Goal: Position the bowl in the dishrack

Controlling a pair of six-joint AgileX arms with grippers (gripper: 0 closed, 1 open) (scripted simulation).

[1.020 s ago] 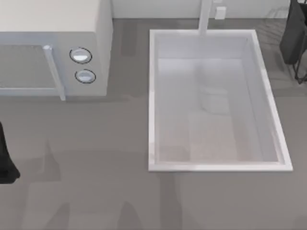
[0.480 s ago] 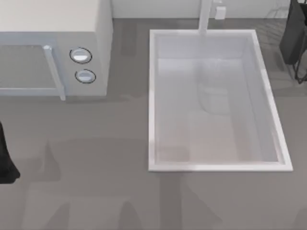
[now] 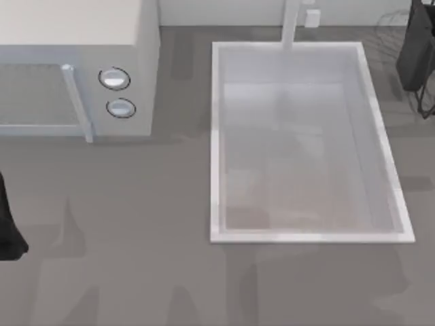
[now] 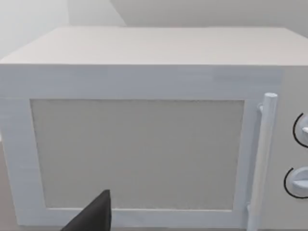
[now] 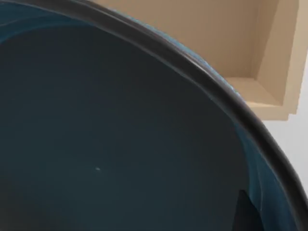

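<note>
teal bowl (image 5: 120, 144) near dishrack (image 3: 393, 20)

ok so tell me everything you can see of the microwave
The microwave is a pale grey-white box with a flat top, standing on the counter at the table's left rear, left of the sink. Its door is shut, with a speckled grey window and a white vertical bar handle along one edge. Beside the handle sit two round dials, one above the other. It looks like smooth painted metal or plastic. Nothing touches it; a dark finger of the left gripper shows in front of the door.
</note>
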